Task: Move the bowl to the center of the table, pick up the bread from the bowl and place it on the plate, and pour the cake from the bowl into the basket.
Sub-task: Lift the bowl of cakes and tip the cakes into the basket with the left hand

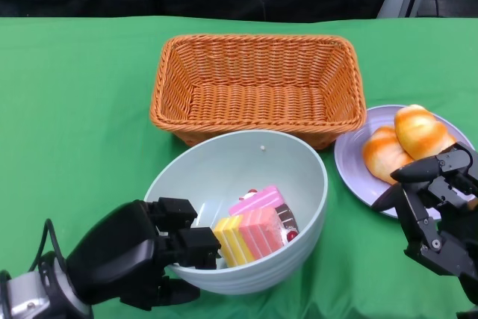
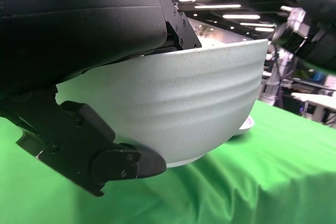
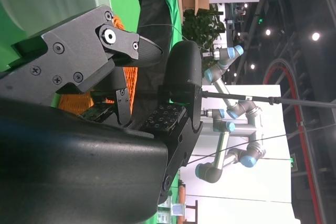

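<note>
The pale blue bowl (image 1: pixel 246 162) stands tilted in front of the basket, with slices of pink, yellow and chocolate cake (image 1: pixel 254 229) lying in it. My left hand (image 1: pixel 142 252) grips its near-left rim, fingers over the edge and thumb under the wall (image 2: pixel 199 108). Two glazed bread rolls (image 1: pixel 418 131) lie on the lilac plate (image 1: pixel 351 158) at the right. My right hand (image 1: pixel 437 199) hovers over the plate's near edge, fingers apart and holding nothing. The wicker basket (image 1: pixel 258 84) behind the bowl has nothing in it.
A green cloth covers the table (image 1: pixel 75 110). The basket's front wall nearly touches the bowl's far rim. The plate lies close to the bowl's right side. A black backdrop lies beyond the table's far edge.
</note>
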Action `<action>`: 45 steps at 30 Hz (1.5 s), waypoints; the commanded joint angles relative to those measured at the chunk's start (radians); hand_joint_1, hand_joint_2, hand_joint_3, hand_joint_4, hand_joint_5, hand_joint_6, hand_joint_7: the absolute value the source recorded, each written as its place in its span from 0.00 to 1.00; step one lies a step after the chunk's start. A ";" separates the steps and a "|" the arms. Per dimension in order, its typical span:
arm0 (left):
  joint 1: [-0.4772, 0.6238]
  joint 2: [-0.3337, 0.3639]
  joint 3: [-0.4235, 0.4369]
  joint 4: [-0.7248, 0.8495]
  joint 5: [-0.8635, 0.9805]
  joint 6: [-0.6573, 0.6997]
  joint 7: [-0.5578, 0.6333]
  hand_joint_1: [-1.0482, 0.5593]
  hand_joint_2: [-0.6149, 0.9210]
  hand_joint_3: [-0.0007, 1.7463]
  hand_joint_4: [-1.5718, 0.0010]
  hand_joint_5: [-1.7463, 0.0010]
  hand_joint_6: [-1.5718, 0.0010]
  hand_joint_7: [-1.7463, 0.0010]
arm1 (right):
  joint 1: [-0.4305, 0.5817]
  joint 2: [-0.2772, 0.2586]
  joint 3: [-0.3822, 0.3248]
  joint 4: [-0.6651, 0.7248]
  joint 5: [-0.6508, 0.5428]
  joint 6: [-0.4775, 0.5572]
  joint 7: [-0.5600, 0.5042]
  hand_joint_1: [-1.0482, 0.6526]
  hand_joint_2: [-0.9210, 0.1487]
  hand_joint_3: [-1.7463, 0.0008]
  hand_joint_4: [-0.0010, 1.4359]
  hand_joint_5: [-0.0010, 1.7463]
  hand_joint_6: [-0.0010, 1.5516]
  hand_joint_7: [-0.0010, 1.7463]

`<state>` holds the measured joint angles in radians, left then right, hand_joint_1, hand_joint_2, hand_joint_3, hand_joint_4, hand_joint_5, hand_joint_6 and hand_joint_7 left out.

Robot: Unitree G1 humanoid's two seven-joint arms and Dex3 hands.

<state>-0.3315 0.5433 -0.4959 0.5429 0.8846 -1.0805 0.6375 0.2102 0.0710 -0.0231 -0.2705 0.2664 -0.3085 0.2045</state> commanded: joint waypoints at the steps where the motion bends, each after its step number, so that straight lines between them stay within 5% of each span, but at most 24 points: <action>1: 0.012 0.023 0.051 -0.060 -0.062 -0.027 -0.048 0.61 0.69 0.61 0.45 0.10 0.45 0.24 | 0.002 -0.010 -0.006 0.006 -0.004 -0.023 0.001 0.52 0.26 0.57 0.52 0.79 0.55 0.53; 11: 0.033 -0.003 0.140 -0.110 -0.284 -0.113 -0.221 0.58 0.70 0.63 0.44 0.12 0.42 0.29 | -0.001 -0.003 -0.002 0.024 -0.014 -0.034 -0.006 0.53 0.23 0.59 0.52 0.80 0.55 0.53; 17: 0.013 -0.075 0.187 -0.099 -0.400 -0.112 -0.303 0.61 0.64 0.74 0.48 0.01 0.44 0.23 | 0.008 -0.006 0.004 0.025 -0.062 -0.044 -0.021 0.52 0.21 0.63 0.53 0.79 0.53 0.55; 31: -0.121 -0.251 0.246 -0.054 -0.678 0.063 -0.580 0.66 0.70 0.71 0.52 0.00 0.52 0.14 | 0.041 -0.007 0.048 0.032 -0.130 -0.067 -0.032 0.56 0.17 0.65 0.53 0.81 0.52 0.58; 45: -0.368 -0.328 0.318 0.174 -0.601 0.106 -0.605 0.67 0.74 0.68 0.55 0.01 0.53 0.16 | 0.033 -0.011 0.078 0.086 -0.140 -0.101 -0.028 0.58 0.22 0.57 0.51 0.82 0.49 0.62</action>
<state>-0.6435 0.2171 -0.1996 0.6936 0.2837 -0.9617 0.0159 0.2424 0.0707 0.0571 -0.1910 0.1260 -0.3936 0.1774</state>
